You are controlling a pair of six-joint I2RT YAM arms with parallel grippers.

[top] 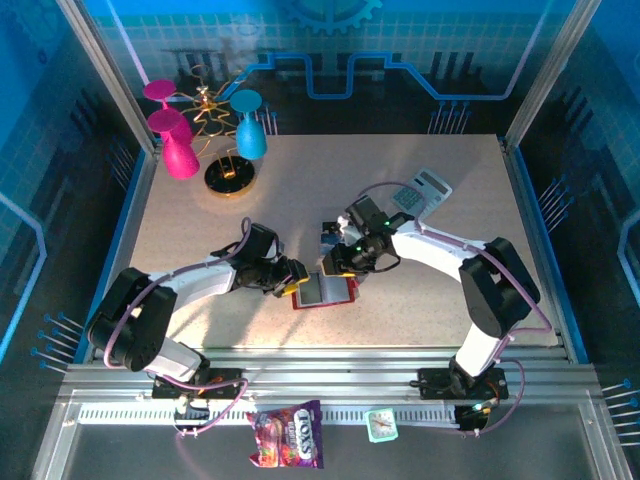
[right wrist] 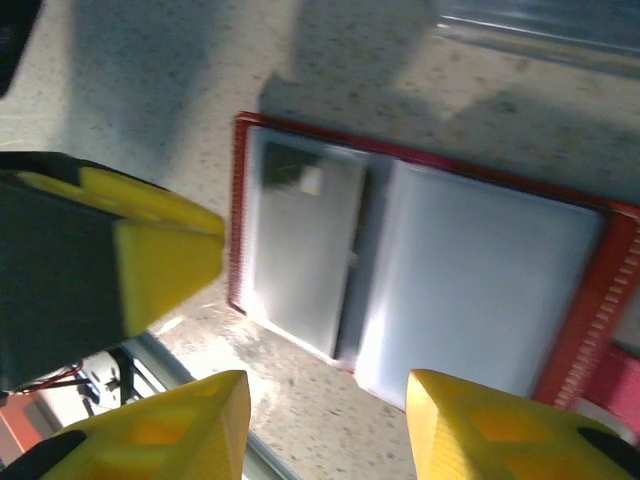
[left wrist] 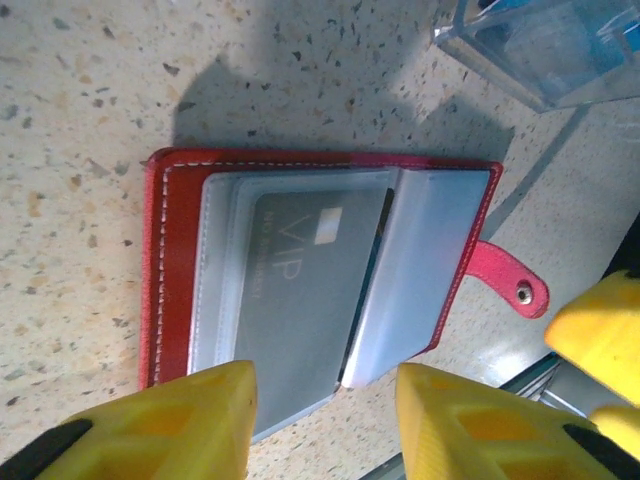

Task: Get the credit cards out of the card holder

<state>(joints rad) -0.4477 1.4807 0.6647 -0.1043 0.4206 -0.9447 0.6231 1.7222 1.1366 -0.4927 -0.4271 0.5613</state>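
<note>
On table (top: pixel 320 185), card holder (top: pixel 325 291) lengthwise left-right

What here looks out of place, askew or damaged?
A candy bag and a small clock lie past the front rail, off the table. The card holder lies open and looks undamaged; the sleeve next to the grey VIP card seems slightly raised.

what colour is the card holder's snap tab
The snap tab is red, clearest in the left wrist view.
</note>
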